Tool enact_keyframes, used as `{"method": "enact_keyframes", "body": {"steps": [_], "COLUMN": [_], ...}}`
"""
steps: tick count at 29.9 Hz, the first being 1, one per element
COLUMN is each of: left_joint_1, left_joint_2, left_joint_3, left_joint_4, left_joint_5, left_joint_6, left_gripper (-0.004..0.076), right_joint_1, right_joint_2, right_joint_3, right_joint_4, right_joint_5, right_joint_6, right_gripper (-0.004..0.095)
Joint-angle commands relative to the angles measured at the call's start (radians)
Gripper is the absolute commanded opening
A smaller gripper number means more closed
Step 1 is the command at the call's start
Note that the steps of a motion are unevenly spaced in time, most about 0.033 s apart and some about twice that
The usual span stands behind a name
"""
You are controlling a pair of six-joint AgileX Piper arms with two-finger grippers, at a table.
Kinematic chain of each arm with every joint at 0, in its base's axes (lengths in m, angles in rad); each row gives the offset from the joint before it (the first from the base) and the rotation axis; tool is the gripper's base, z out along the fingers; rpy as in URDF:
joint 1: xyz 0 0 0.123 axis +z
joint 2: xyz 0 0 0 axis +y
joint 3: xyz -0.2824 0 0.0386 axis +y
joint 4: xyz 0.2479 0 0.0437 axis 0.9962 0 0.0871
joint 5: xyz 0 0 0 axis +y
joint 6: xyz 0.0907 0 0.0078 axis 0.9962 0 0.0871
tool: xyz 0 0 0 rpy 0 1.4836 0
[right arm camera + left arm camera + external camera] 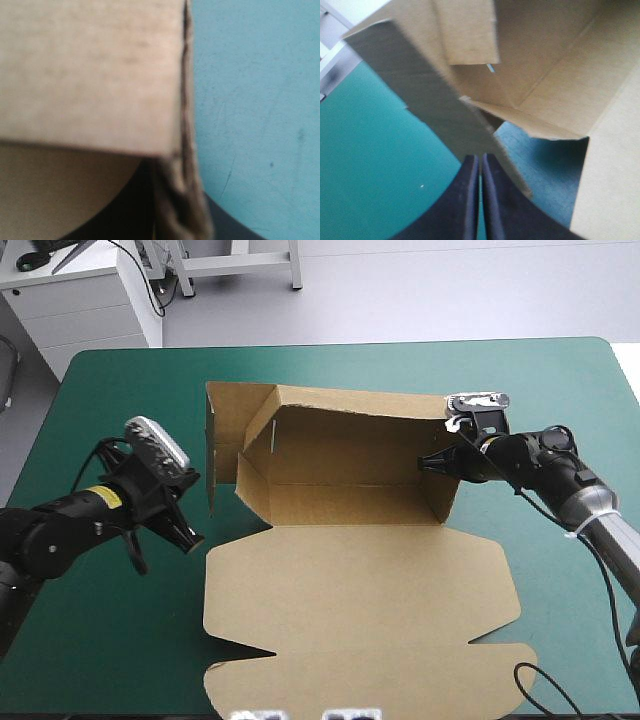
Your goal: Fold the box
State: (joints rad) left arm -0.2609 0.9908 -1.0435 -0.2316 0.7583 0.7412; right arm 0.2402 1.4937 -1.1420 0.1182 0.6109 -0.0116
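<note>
The box [90,75] wall is blurring across the right wrist view, hiding most of the right gripper [181,212]. The box is also running off the left wrist view.

No legible text, number, brand or sign found in any view. Visible board faces of the box [360,570] checked: plain brown. Yellow band [97,496] noted on the left arm [55,530], any marking on it too small to read.

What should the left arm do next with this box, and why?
Probably nudge the loose left flap inward: the left gripper is shut and free beside it, while the right gripper pinches the right wall of the box.
</note>
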Motion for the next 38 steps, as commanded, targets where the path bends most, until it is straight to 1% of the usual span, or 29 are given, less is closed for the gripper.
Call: {"method": "enact_keyframes", "body": {"steps": [1, 4, 7, 11, 15, 20, 22, 25, 29, 30, 34, 38], "left_joint_1": [0.184, 0.339, 0.438, 0.529, 0.578, 0.61, 0.61, 0.61, 0.61, 0.61, 0.61, 0.608], "left_joint_2": [-0.04, -0.045, -0.037, 0.022, 0.09, 0.182, 0.21, 0.225, 0.229, 0.229, 0.229, 0.229], "left_joint_3": [-0.031, -0.02, 0.008, 0.038, 0.054, 0.055, 0.055, 0.055, 0.055, 0.055, 0.055, 0.055], "left_joint_4": [-0.181, -0.346, -0.5, -0.565, -0.631, -0.682, -0.686, -0.691, -0.708, -0.712, -0.729, -0.731], "left_joint_5": [-0.045, -0.048, -0.055, -0.093, -0.178, -0.188, -0.2, -0.24, -0.246, -0.246, -0.248, -0.246], "left_joint_6": [0.113, 0.193, 0.277, 0.275, 0.266, 0.266, 0.268, 0.268, 0.27, 0.27, 0.275, 0.275], "left_gripper": [0.0001, 0.0001, 0.0001, 0.0002, 0.0002, 0.0002, 0.0002, 0.0001, 0.0001, 0.0001, 0.0001, 0.0001], "right_joint_1": [-0.012, -0.012, -0.012, -0.012, -0.012, -0.012, -0.012, -0.012, -0.012, -0.012, -0.012, -0.007], "right_joint_2": [-0.023, -0.023, -0.023, -0.023, -0.023, -0.023, -0.023, -0.023, -0.023, -0.023, -0.04, -0.042], "right_joint_3": [-0.009, -0.009, -0.009, -0.009, -0.018, -0.101, -0.154, -0.241, -0.322, -0.332, -0.326, -0.302], "right_joint_4": [-0.079, -0.083, -0.078, -0.079, -0.076, -0.076, -0.076, -0.073, -0.057, -0.044, 0.052, 0.091], "right_joint_5": [0.075, 0.08, 0.087, 0.091, 0.109, 0.222, 0.286, 0.422, 0.618, 0.639, 0.638, 0.638], "right_joint_6": [-0.001, 0.012, 0.012, 0.012, 0.012, 0.012, 0.012, 0.012, 0.004, 0.004, -0.012, -0.009], "right_gripper": [-0.0004, -0.0004, -0.0004, -0.0004, -0.0004, -0.0004, -0.0004, -0.0004, -0.0004, -0.0004, -0.0004, -0.0004]}}
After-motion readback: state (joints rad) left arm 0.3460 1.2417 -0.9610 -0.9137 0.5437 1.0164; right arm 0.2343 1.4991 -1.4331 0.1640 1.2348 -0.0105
